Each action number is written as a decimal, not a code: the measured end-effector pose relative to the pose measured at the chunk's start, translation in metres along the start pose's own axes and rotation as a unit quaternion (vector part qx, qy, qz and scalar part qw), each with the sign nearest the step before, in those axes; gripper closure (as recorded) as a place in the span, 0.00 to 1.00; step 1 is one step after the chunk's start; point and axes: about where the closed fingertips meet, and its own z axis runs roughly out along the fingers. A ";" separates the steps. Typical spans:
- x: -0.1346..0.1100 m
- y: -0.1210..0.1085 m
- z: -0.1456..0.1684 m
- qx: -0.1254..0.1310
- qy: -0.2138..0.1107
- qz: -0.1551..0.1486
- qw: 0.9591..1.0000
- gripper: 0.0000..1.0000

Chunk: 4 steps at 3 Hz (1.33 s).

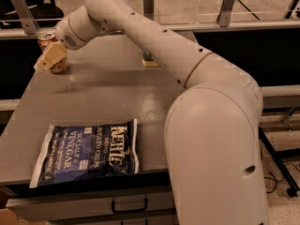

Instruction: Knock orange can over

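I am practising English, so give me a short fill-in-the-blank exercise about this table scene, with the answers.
The gripper is at the table's far-____ corner.
The orange can sits partly ____ the gripper.
The chip bag lying near the front edge is ____ in colour.
Answers: left; behind; blue.
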 end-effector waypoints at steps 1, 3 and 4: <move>0.001 -0.005 0.010 -0.005 -0.021 0.046 0.999 0.17; 0.012 -0.015 -0.010 0.032 -0.058 0.093 0.994 0.63; 0.011 -0.020 -0.046 0.065 -0.083 0.092 0.990 0.87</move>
